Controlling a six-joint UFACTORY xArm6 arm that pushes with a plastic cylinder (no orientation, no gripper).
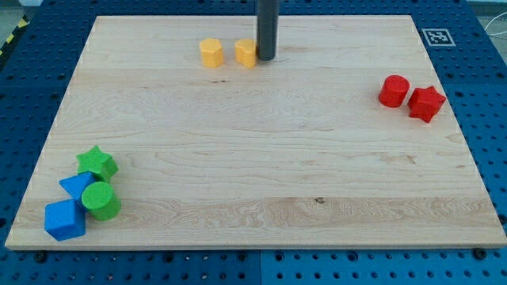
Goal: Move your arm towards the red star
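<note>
The red star lies near the board's right edge, touching a red cylinder on its left. My tip is at the view's top centre, right against the right side of a yellow block. A second yellow block sits a little to the left of that one. The tip is far to the left of the red star and slightly higher in the view.
A cluster at the bottom left holds a green star, a green cylinder, a blue triangular block and a blue block. A fiducial marker sits at the board's top right corner.
</note>
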